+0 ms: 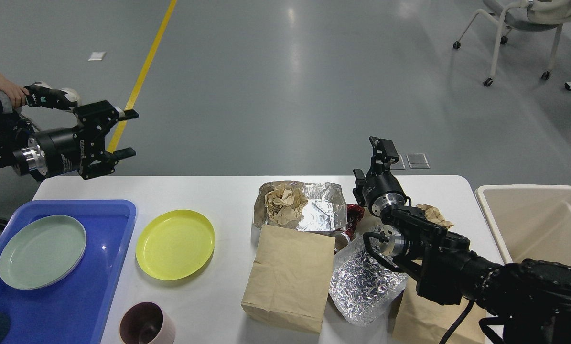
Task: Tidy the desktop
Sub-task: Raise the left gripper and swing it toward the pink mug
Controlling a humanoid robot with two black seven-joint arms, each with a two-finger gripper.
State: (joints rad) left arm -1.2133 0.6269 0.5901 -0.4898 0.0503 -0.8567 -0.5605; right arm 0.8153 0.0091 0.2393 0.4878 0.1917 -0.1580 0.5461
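Observation:
The white desktop holds a yellow plate, a maroon cup, a foil tray with crumpled brown paper, a brown paper bag, a crumpled foil container and a red can. My left gripper is open and empty. It points right, in the air above the desktop's far left edge. My right gripper stands raised behind the can and foil tray, dark and end-on.
A blue tray at the left carries a pale green plate. A beige bin stands off the right end. A second paper bag lies under my right arm. A person's hand is at the far left.

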